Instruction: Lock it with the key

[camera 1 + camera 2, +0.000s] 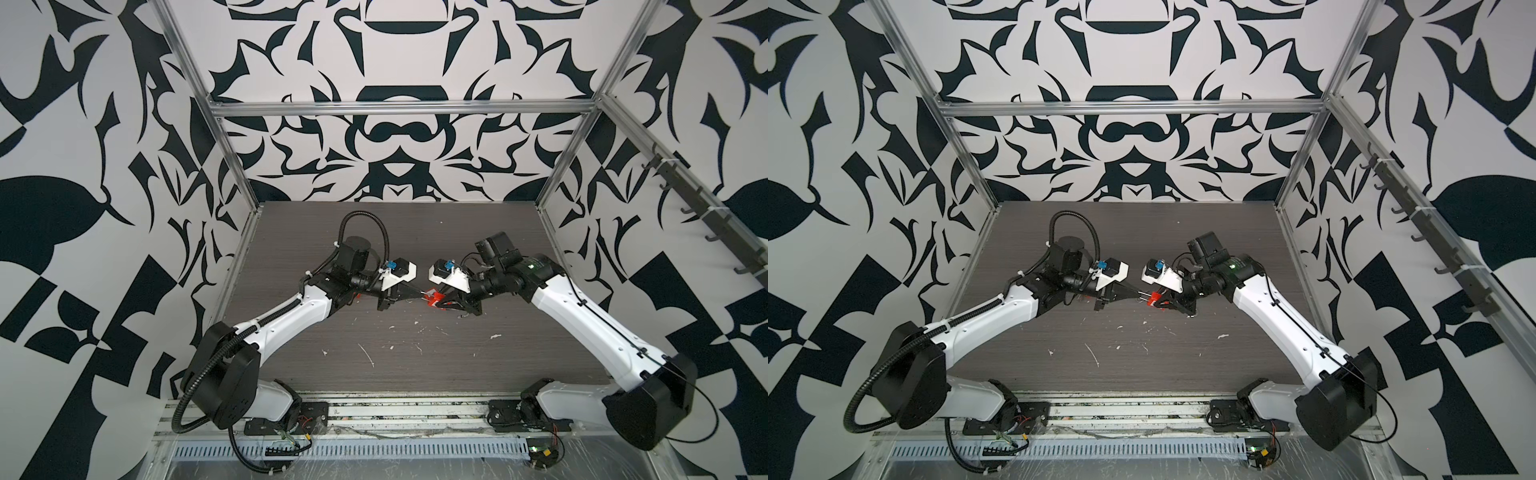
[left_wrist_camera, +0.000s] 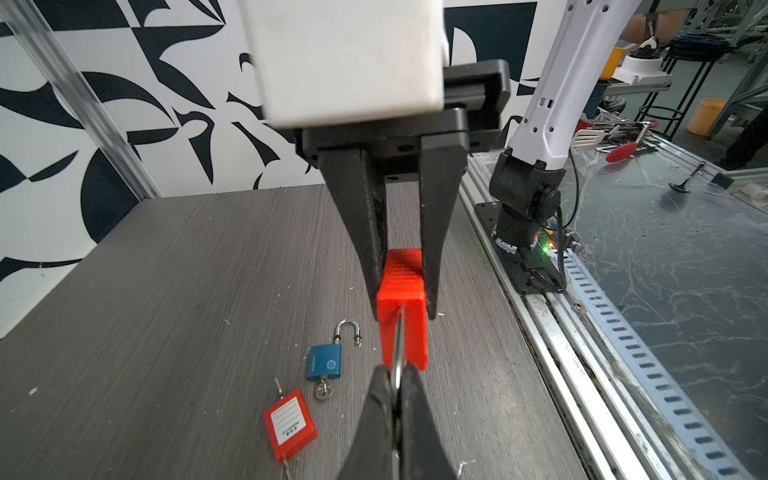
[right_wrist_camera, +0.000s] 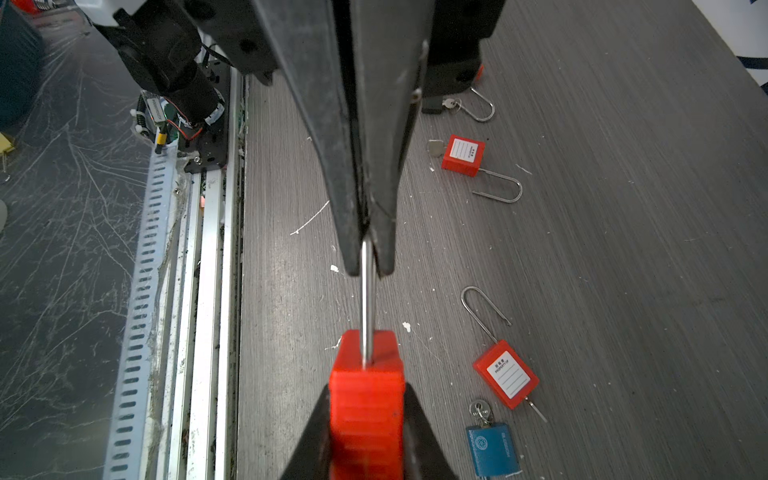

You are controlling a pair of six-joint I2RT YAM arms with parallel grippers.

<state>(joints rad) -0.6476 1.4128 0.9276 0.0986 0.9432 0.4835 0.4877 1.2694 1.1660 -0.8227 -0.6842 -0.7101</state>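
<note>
A red padlock (image 1: 435, 298) (image 1: 1154, 297) hangs above the middle of the table between both grippers. My right gripper (image 3: 367, 390) (image 1: 437, 300) is shut on its ribbed red body (image 3: 365, 415) (image 2: 403, 328). My left gripper (image 2: 397, 374) (image 3: 368, 266) (image 1: 1139, 296) is shut on its steel shackle (image 3: 366, 299) (image 2: 398, 345), which runs straight from the body to the black fingertips. The keyhole end of this lock is hidden between the right fingers, and its key is out of view.
On the grey table (image 1: 415, 365) lie a blue padlock (image 3: 492, 453) (image 2: 325, 361) with a key (image 3: 480, 411) in it, a red padlock (image 3: 505, 380) (image 2: 290, 424) with its shackle open, and another red padlock (image 3: 462, 154). An aluminium rail (image 3: 208, 291) borders the front edge.
</note>
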